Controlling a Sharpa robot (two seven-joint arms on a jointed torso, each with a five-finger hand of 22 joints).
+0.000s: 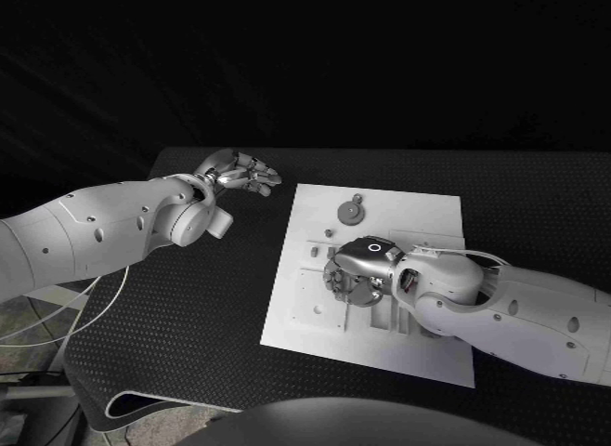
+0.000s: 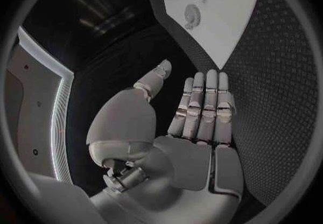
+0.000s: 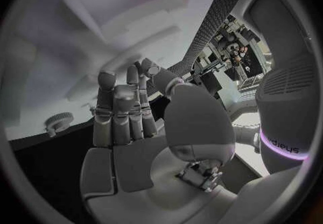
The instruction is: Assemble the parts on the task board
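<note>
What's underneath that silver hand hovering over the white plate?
Under the right hand lies the task board, with raised fixtures beside it. Whatever sits directly beneath the palm is covered, so any parts there are hidden.

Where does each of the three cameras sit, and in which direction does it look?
Head view: sits on the robot's head, looks down at the black table and the board; both arms show, the left robot hand off the board, the right robot hand over it.
Left wrist view: sits behind the left robot hand, looks along its flat fingers toward the board.
Right wrist view: sits behind the right robot hand, facing the board close up.
Shared: all three show the board; a round gear shows in the head and left wrist views.
</note>
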